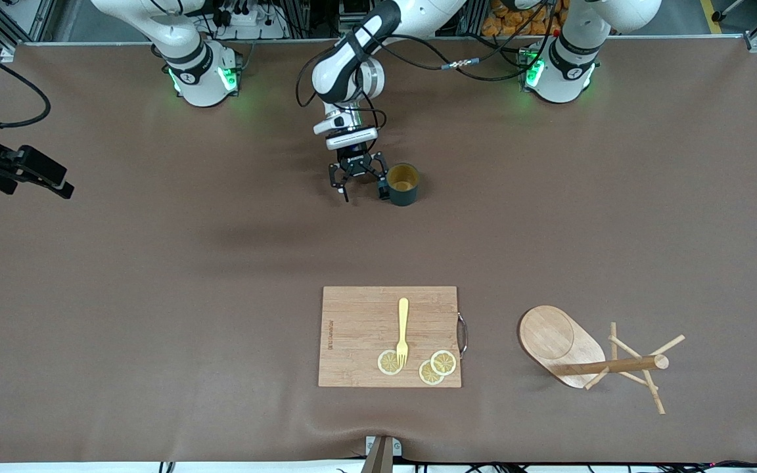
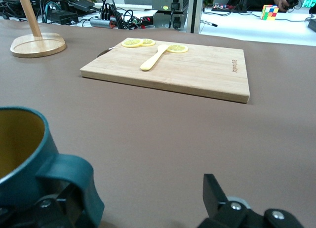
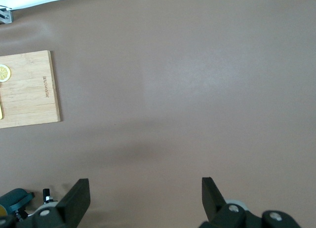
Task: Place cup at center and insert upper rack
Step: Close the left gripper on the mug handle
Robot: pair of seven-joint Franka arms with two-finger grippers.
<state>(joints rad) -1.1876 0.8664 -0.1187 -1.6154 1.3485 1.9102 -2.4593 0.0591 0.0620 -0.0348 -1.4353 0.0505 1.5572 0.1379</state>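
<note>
Cup (image 1: 403,184) stands upright mid-table, farther from the front cam than the cutting board (image 1: 359,341); my left gripper (image 1: 361,184), jaws spread, sits just beside its handle. Upper rack (image 1: 589,358) stands upright. Right gripper (image 3: 143,201) waits, jaws apart.

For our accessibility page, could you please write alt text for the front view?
An open left end effector is low beside a dark teal cylindrical cup on the brown table. Nearer the camera are a rectangular wooden cutting board with a yellow fork and an upright wooden mug tree.
</note>
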